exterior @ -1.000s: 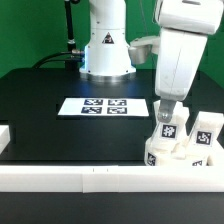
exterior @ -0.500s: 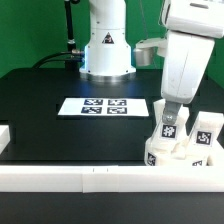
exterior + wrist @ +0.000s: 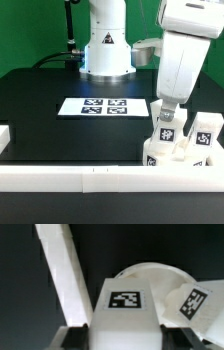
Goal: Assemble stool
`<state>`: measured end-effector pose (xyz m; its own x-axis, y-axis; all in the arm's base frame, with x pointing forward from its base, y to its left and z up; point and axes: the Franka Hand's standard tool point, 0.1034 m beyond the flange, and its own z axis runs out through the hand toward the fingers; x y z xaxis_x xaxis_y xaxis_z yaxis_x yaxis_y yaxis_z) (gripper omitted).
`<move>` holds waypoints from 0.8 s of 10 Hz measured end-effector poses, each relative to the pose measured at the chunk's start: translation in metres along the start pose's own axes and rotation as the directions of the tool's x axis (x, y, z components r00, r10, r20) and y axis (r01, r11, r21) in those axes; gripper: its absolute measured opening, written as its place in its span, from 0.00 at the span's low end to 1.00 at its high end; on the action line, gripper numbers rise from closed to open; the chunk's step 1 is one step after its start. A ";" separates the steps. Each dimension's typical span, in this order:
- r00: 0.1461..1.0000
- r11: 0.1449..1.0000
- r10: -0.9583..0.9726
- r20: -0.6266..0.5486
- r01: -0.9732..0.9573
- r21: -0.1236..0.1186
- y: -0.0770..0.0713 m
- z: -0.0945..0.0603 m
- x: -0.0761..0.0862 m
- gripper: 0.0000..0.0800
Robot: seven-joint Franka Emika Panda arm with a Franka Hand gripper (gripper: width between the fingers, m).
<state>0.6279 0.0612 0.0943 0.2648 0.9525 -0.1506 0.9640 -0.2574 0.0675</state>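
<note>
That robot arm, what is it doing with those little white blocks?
It is building a stool. The arm's hand is gripping one short white leg with a black-and-white tag, standing it upright on the round white seat. Another leg is already standing on the seat beside it. All this is happening at the exterior view's right, just behind the long white border bar. The marker board lies flat on the black table.

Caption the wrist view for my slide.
Pincer holding a tagged stool leg upright against the round seat.
</note>
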 end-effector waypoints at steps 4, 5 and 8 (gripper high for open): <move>0.944 0.944 0.329 0.002 -0.329 0.003 0.000 0.001 -0.004 0.41; 0.889 0.889 0.459 0.001 -0.459 0.006 0.000 0.002 -0.005 0.42; 0.589 0.589 0.808 0.000 -0.808 0.018 -0.001 0.002 -0.003 0.42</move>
<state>0.6263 0.0581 0.0930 0.9350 0.3531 -0.0338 0.3542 -0.9241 0.1439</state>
